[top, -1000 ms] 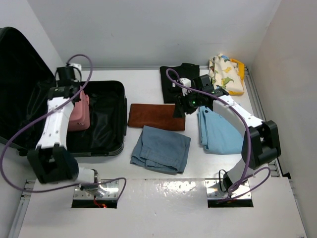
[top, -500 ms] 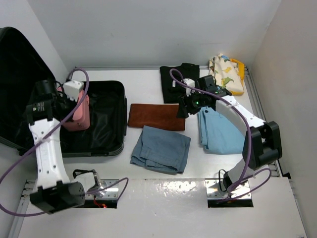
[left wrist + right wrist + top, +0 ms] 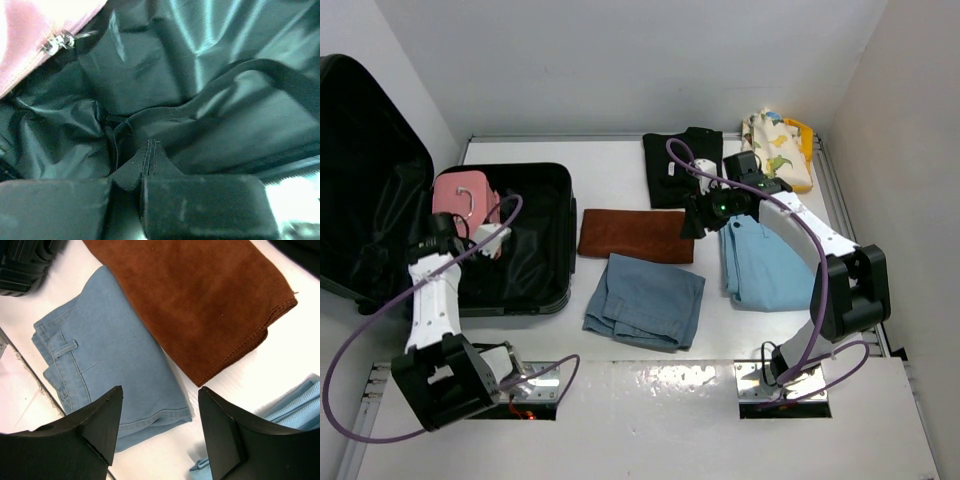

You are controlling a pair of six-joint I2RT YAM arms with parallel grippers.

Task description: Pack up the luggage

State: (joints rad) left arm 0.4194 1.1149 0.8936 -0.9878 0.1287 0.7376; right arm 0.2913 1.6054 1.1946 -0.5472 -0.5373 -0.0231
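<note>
The left arm climbs steeply from its base at the near edge, its wrist bent over into the large black hard-shell suitcase (image 3: pixel 370 180). The suitcase lies open at the left end of the white counter (image 3: pixel 620 150), lid propped against the left wall. The left tool (image 3: pixel 492 243) (image 3: pixel 125 190) is low inside the tray, closed pad to pad just above the black fabric lining (image 3: pixel 200 50). A stitched fold of that lining rises right at its tips, and I cannot tell whether it is pinched. The tray walls close in on its near and right sides. Just beyond it, slightly left, lies one small pink vanity case (image 3: pixel 460 193) (image 3: pixel 30 40).

The right arm stretches far leftward, elbow out near the right rail. The right tool (image 3: pixel 690 218) (image 3: pixel 160 390) hangs with its jaws apart, holding nothing, and there are folded cloths close around it. On its near side is a folded blue denim garment (image 3: pixel 645 300) (image 3: pixel 100 365). Beneath it and to its left is a rust-brown rectangular cloth (image 3: pixel 635 235) (image 3: pixel 200 305), and to its right a folded light-blue garment (image 3: pixel 760 265) (image 3: pixel 295 400). Farther off are a folded black garment (image 3: pixel 682 165) and a cream dinosaur-print cloth with yellow trim (image 3: pixel 778 150). That makes five cloths, all outside the suitcase.
</note>
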